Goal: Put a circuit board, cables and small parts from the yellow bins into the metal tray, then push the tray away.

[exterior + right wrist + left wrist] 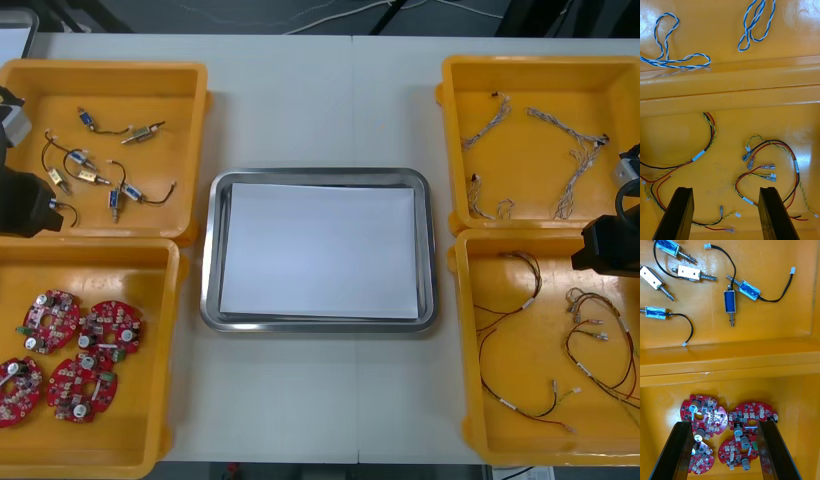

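Yellow bins (105,68) sat two a side on the counter (320,420), so each arm had its own stock within reach. The metal tray (318,325) lay between them, white inside and holding nothing yet. Your left fingers (677,450) stood apart, gripping nothing, above the round red circuit boards (703,414), probably lining up a first pick. Your right fingers (677,213) hung equally spread over the red and yellow cables (700,154). From the front, both arms ran off the frame's sides, so you couldn't make out their fingers there.

Metal tray (213,262) (white inside), between yellow bins (130,425)
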